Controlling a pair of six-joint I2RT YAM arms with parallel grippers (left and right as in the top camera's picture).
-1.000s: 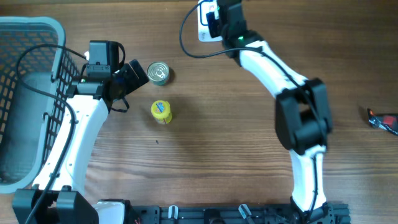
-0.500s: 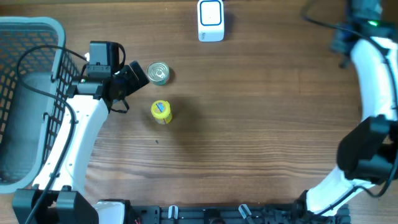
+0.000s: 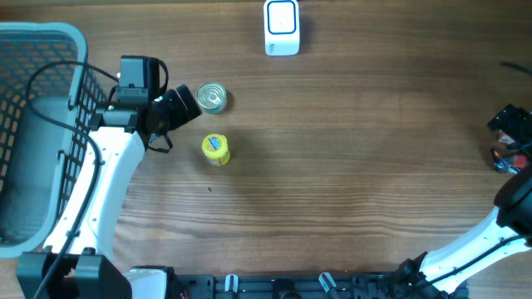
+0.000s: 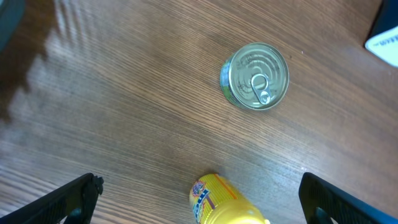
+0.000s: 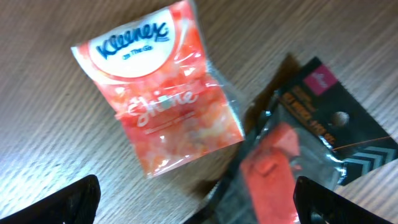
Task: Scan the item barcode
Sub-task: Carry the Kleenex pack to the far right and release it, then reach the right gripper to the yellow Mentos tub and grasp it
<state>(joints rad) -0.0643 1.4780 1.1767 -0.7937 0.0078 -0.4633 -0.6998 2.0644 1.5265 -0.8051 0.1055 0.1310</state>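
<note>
The right claw (image 5: 205, 202) hangs wide open, its two tips in the bottom corners of the right wrist view, holding nothing. Directly under it a tissue pack (image 5: 160, 87) lies flat on the tabletop (image 5: 56, 143). Its long axis runs from the upper left of the frame to the lower right, with the printed brand name at the upper end. Just beside it, to the right, a black packet (image 5: 323, 118) with a red-orange piece inside lies with its long axis from lower left to upper right. Whether their wrappers overlap is unclear. In the overhead view this claw sits at the right edge of the frame, well apart from the white scanner (image 3: 282, 27) at top centre.

The left claw (image 4: 199, 199) is also wide and empty. Ahead of it stands a can (image 4: 256, 76), pull-tab up, with a yellow bottle (image 4: 221, 202) near its tips. A basket (image 3: 33, 41) fills the overhead view's left edge.
</note>
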